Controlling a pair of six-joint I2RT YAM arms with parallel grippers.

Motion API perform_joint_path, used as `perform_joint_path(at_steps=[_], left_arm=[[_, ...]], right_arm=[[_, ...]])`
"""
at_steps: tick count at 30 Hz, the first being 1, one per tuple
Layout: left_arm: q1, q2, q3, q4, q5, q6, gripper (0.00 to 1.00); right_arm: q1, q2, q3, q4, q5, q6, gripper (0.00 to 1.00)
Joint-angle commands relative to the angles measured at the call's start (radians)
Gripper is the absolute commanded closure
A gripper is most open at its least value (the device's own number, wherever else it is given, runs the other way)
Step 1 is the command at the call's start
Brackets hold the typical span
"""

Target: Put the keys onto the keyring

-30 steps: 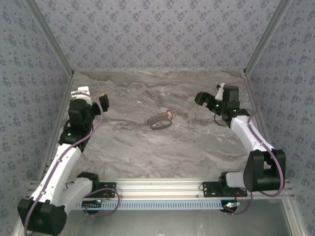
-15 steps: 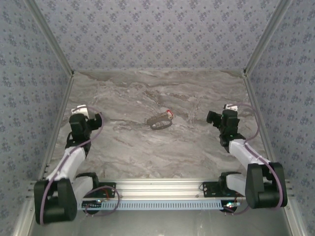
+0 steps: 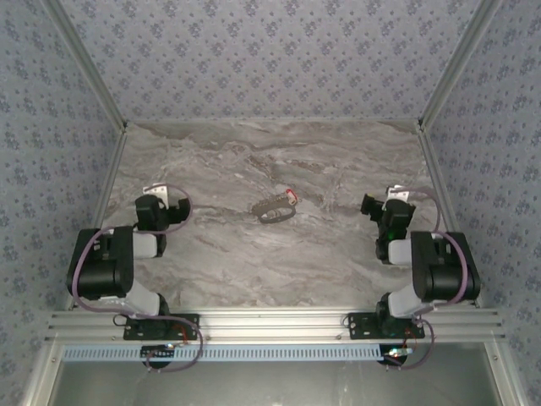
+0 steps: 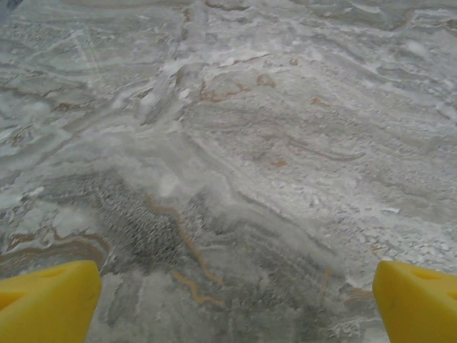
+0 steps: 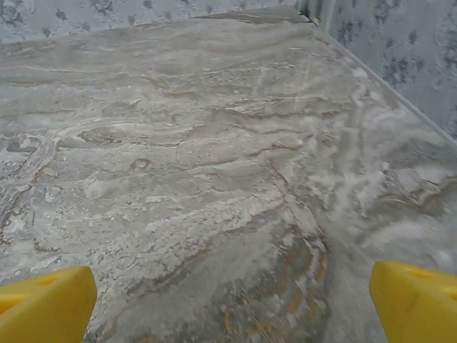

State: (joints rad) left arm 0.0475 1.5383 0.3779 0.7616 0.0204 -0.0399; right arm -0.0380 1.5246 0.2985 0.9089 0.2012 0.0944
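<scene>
Left end effector (image 4: 232, 301), right end effector (image 5: 228, 300): both spread wide, empty, low over bare desk (image 3: 254, 262). Keyring (image 3: 272, 211) lies mid-desk, well apart from both. Red key (image 3: 292, 196) sits at its far-right end. Risk: the flat, thin loop may skid under the fingers and flick the key away.

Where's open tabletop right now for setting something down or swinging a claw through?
The table is bare along the back wall, between the keyring and the left claw, between it and the right claw, and along the near rail. Only the centre is crowded: the red key lies at the keyring's right end.
</scene>
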Motion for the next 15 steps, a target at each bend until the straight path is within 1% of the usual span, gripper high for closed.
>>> perform_joint_path(at_steps=[1, 2, 4, 6, 7, 8, 9, 10, 12, 13, 14, 15], left_arm=[[-0.007, -0.007, 0.042, 0.036, 0.036, 0.025, 0.02], [-0.004, 0.0, 0.04, 0.048, 0.03, 0.017, 0.02], [-0.004, -0.001, 0.043, 0.037, 0.02, 0.015, 0.02], [-0.007, -0.001, 0.043, 0.037, 0.017, 0.016, 0.02], [-0.006, -0.002, 0.042, 0.04, 0.015, 0.017, 0.02], [-0.007, -0.002, 0.042, 0.039, 0.015, 0.016, 0.02], [-0.007, -0.001, 0.042, 0.04, 0.015, 0.016, 0.02], [-0.007, -0.002, 0.042, 0.039, 0.014, 0.016, 0.02], [-0.007, -0.002, 0.042, 0.039, 0.015, 0.015, 0.02], [-0.006, -0.002, 0.042, 0.039, 0.015, 0.017, 0.02], [-0.007, -0.002, 0.042, 0.039, 0.015, 0.016, 0.02], [-0.007, -0.002, 0.042, 0.039, 0.015, 0.015, 0.02]], right_arm=[[0.009, -0.001, 0.061, -0.055, -0.01, -0.018, 0.0], [0.018, 0.043, 0.039, 0.072, -0.013, -0.069, 0.0], [0.019, -0.001, 0.063, -0.06, -0.007, -0.016, 0.0], [0.025, 0.028, 0.038, 0.038, 0.008, -0.076, 0.0], [0.035, 0.014, 0.036, 0.031, 0.055, -0.057, 0.0], [0.047, 0.006, 0.023, 0.041, 0.074, -0.042, 0.0], [0.054, 0.018, 0.012, 0.081, 0.064, -0.057, 0.0], [0.058, 0.03, 0.015, 0.097, 0.045, -0.104, 0.0], [0.061, 0.017, 0.049, 0.023, 0.047, -0.075, 0.0], [0.061, 0.018, 0.048, 0.023, 0.026, -0.07, 0.0], [0.062, 0.022, 0.038, 0.039, 0.046, -0.09, 0.0], [0.065, 0.025, 0.04, 0.045, 0.028, -0.108, 0.0]])
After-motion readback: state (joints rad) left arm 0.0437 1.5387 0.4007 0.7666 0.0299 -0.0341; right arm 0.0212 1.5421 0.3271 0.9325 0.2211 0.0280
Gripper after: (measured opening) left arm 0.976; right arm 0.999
